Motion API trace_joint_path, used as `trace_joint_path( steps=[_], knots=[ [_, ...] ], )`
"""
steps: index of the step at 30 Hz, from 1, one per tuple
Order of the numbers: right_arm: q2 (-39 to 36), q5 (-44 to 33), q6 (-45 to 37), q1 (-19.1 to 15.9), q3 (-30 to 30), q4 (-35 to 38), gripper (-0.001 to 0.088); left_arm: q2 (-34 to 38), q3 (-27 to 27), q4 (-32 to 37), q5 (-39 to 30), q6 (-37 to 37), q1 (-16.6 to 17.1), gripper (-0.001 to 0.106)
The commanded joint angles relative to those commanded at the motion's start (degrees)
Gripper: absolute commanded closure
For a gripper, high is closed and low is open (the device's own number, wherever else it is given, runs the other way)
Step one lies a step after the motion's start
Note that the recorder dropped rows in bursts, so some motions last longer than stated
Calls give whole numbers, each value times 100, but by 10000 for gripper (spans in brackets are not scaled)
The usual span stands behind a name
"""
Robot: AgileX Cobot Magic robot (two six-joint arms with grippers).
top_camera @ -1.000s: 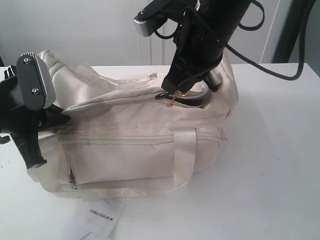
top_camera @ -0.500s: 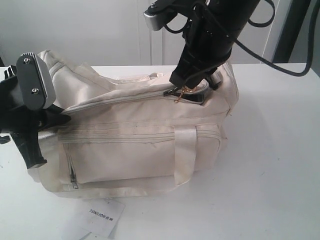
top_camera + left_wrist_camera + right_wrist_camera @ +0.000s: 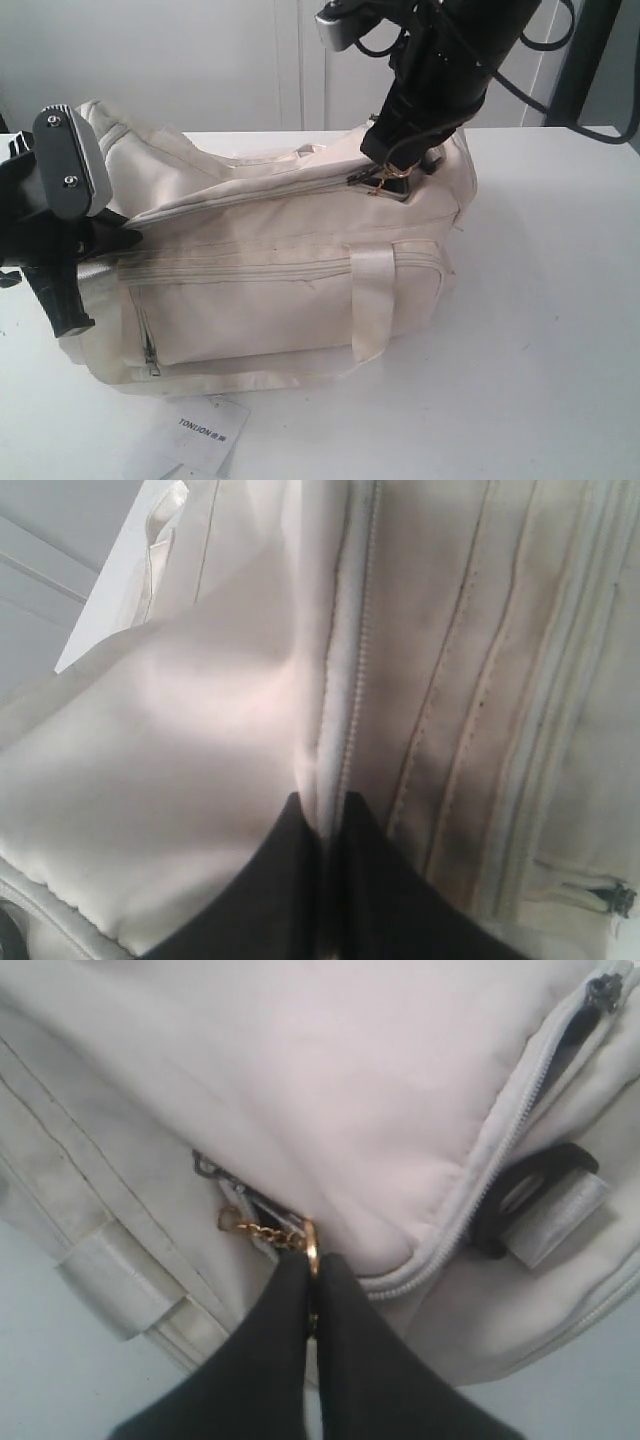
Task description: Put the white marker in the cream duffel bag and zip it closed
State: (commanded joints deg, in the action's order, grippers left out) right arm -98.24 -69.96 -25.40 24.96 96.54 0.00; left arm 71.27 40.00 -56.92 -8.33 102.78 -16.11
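Black right gripper (image 3: 312, 1262), nose-down, tight on zip pull (image 3: 262, 1228)

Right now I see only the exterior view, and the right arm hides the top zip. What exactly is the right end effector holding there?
Observer: The right wrist view shows the right end effector shut on a gold ring. A dark metal pull joins the ring to the zip slider of the cream duffel bag.
Operator: And the left end effector, does it grip a handle or the cloth?
Observer: Cloth. In the left wrist view it pinches the bag's fabric right along the zip teeth, which are closed there.
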Motion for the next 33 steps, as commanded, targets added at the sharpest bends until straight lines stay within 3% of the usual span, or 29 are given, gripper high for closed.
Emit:
trace_joint_path(
  steps=[20,33],
  knots=[
    [15,0,-32,-113,-197,0,868,0,0,0,12,-44,0,1050],
    [120,0,-44,-443,-336,0,868,0,0,0,12,-58,0,1050]
  ],
)
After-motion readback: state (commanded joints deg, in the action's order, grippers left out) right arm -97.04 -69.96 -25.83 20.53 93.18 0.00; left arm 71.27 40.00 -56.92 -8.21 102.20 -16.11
